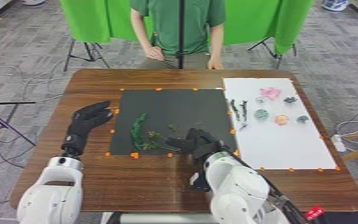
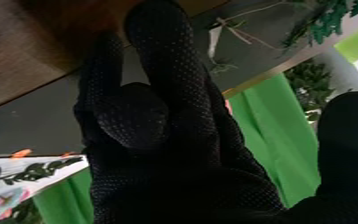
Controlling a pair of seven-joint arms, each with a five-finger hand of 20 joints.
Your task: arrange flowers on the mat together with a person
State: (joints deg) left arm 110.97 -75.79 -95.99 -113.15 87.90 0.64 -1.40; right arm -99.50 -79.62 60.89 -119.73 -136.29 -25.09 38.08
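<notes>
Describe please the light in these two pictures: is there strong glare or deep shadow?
Head view: light looks fairly even, no strong glare, the white sheet brightest on the table; right wrist view: the right hand is nearly black, its palm losing detail, against the brighter green curtain, and the brown wood darkens towards the fingers.

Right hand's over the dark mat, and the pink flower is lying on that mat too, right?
Not the flower: in the head view the pink flower lies on the white sheet. The right hand is over the dark mat.
</notes>
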